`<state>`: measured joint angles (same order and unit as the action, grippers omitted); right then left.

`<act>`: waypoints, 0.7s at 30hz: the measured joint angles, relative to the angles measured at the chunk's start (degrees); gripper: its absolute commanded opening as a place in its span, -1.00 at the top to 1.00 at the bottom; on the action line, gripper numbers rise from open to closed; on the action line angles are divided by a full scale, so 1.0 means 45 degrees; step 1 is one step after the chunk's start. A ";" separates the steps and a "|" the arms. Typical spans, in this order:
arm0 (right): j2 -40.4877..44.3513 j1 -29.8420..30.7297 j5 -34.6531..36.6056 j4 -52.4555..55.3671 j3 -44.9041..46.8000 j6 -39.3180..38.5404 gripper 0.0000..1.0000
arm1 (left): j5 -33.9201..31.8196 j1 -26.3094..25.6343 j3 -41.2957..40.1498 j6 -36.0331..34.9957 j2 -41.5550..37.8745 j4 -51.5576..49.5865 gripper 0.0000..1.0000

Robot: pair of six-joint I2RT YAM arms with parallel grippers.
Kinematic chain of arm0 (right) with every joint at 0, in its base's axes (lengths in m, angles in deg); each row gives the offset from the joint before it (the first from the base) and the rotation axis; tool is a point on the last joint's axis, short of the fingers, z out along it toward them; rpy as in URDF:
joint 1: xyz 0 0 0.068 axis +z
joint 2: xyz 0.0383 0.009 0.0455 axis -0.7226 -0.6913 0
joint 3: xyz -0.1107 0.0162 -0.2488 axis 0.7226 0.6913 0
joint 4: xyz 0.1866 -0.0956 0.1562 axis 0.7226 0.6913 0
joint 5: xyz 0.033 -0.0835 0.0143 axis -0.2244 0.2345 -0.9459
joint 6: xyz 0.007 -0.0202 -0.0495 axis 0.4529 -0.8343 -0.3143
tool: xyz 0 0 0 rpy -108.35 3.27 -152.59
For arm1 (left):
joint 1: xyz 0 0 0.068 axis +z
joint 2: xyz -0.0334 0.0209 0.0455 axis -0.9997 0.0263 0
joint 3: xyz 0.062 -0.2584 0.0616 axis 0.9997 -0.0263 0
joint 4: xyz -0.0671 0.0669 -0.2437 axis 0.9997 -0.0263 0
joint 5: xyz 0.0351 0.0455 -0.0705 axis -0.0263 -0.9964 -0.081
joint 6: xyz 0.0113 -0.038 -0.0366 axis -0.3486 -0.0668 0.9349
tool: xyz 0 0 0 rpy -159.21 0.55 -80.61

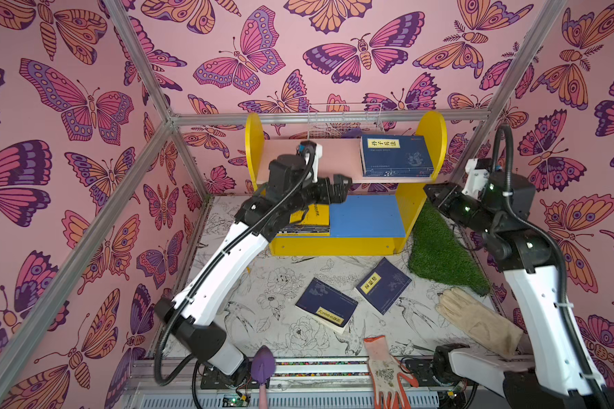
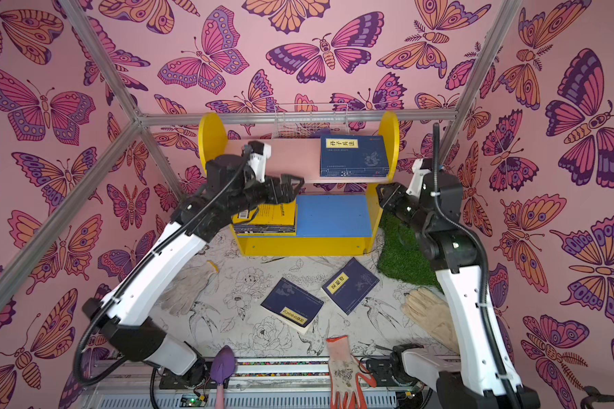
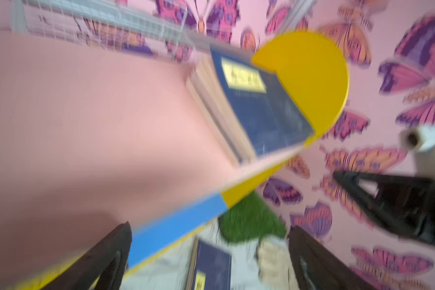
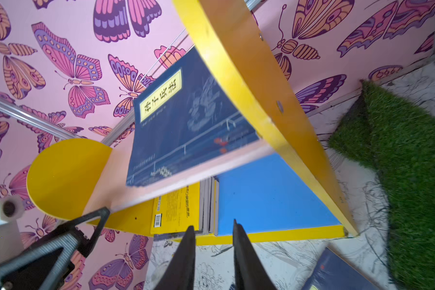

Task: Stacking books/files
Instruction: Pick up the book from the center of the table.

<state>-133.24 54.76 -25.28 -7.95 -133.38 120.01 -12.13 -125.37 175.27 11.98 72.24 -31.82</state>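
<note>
- Stacks lie flat on yellow two-tier wooden shelf (image 1: pixel 433 141), navy paperbacks (image 1: pixel 396 155) above, yellow-covered ones (image 1: pixel 312 217) below, probably for stability.
- Two loose navy paperbacks (image 1: pixel 327 306) (image 1: pixel 383 285) wait before shelf.
- Left gripper (image 1: pixel 342 189) gapes empty at shelf front; right gripper (image 4: pixel 212 226), narrowly parted, holds nothing.

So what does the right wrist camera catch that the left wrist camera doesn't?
Only the right wrist camera shows the yellow-covered paperback topping a pile on the blue lower shelf. Only the blurred left wrist view shows a beige cloth glove. Both show the navy book with a yellow title label lying on the pink upper shelf, and the green grass mat.
</note>
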 measured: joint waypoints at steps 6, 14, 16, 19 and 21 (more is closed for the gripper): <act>0.1593 0.3011 0.0267 -0.0709 0.4337 -0.2064 0.19 | -0.0019 -0.0301 -0.8053 -0.0495 -0.2526 -0.0097 -0.98; -0.2764 0.9734 0.1598 -0.0719 0.8184 -0.4930 -0.30 | 0.0092 -0.0282 -1.1706 0.0316 -0.2293 -0.1141 -0.99; -0.4114 0.9797 0.1705 -0.0967 0.8019 -0.5328 -0.46 | -0.0019 -0.0282 -1.1744 0.0389 -0.2161 -0.1394 -1.00; -0.5897 0.9748 0.1870 -0.1316 0.7431 -0.5911 -0.62 | -0.0107 -0.0335 -1.1880 0.0495 -0.2050 -0.1904 -1.00; -0.6810 0.9622 0.1860 -0.1637 0.7019 -0.6241 -0.64 | 0.0000 -0.0466 -1.2075 0.0593 -0.2050 -0.2137 -0.98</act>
<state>-163.88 98.06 -16.91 -15.31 -101.80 91.92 -12.13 -127.47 120.93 14.65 63.02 -41.44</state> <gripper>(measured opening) 0.814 0.997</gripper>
